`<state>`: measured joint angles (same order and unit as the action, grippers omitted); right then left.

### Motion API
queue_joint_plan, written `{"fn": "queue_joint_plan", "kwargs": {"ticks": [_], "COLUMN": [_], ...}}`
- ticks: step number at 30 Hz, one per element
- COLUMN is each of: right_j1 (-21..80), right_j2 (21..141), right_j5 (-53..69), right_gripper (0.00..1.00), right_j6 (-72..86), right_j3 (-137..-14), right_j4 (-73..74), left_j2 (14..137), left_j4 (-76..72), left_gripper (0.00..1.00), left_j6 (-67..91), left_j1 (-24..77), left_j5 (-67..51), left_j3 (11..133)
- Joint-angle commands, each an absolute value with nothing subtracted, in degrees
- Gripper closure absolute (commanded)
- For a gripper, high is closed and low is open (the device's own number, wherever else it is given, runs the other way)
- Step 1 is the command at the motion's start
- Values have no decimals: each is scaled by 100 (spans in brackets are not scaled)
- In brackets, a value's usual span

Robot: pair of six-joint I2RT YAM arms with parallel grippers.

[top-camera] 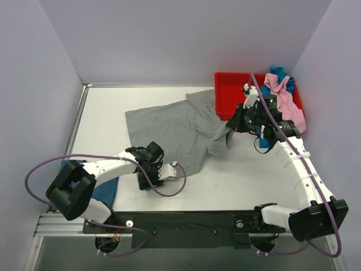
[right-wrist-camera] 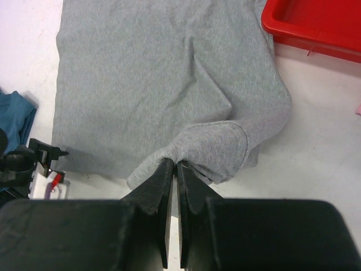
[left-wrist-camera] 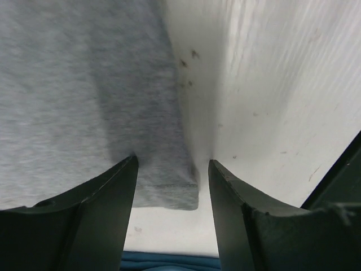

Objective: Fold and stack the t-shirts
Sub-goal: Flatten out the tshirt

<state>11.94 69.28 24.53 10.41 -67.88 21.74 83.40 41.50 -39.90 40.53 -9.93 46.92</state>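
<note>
The grey t-shirt lies spread on the table's middle. My right gripper is shut on a bunched fold at its right sleeve and lifts it well up. My left gripper is open low over the shirt's near left hem corner, which lies between the fingers. A blue t-shirt lies under my left arm at the near left. The pink t-shirt and a teal-blue one are heaped at the red bin's right end.
The red plastic bin stands at the back right, just behind my right gripper; it also shows in the right wrist view. White walls close the table on the left, back and right.
</note>
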Motion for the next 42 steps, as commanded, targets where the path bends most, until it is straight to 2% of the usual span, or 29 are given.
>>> {"fn": "queue_joint_plan", "kwargs": {"ticks": [1, 4, 6, 7, 8, 9, 10, 15, 19, 27, 32, 37, 42], "right_j1": [1134, 1116, 1107, 1090, 1072, 1055, 1037, 1020, 1020, 1020, 1020, 1019, 1020], "right_j2": [6847, 6803, 6777, 6750, 6715, 6697, 6619, 6180, 5802, 5002, 5001, 6016, 7907], "right_j5": [2417, 2417, 2400, 2365, 2356, 2321, 2312, 2013, 1977, 2610, 2865, 3434, 4174], "right_gripper": [100, 100, 100, 100, 100, 100, 100, 100, 100, 100, 100, 100, 100], "right_j6": [1002, 1002, 993, 1002, 1011, 1019, 1028, 1055, 1134, 1222, 1239, 1441, 1730], "right_j3": [-6733, -6680, -6653, -6653, -6653, -6662, -6680, -6794, -6742, -7188, -7514, -7865, -9654], "right_j4": [2197, 2206, 2224, 2224, 2267, 2285, 2363, 2899, 3312, 3437, 3217, 2296, 1356], "left_j2": [8446, 8464, 8534, 8569, 8630, 8648, 8596, 7938, 7375, 6944, 6952, 7495, 8909], "left_j4": [3770, 3622, 3385, 3323, 3296, 3322, 3331, 3278, 3812, 4789, 5124, 4861, 4720], "left_gripper": [37, 37, 41, 57, 67, 98, 100, 100, 100, 100, 100, 100, 100], "left_j6": [-3779, -3876, -3867, -3832, -3771, -3744, -3648, -3489, -3560, -3323, -3278, -3436, -3489], "left_j1": [4175, 4289, 4298, 4289, 4280, 4211, 4166, 2747, 1796, 1152, 976, 712, 125], "left_j5": [-458, -55, 218, 324, 517, 710, 895, 1853, 1837, 2012, 2039, 2258, 2311], "left_j3": [4325, 4140, 3973, 3912, 3929, 3998, 4069, 5033, 5914, 7838, 8910, 9456, 11247]}}
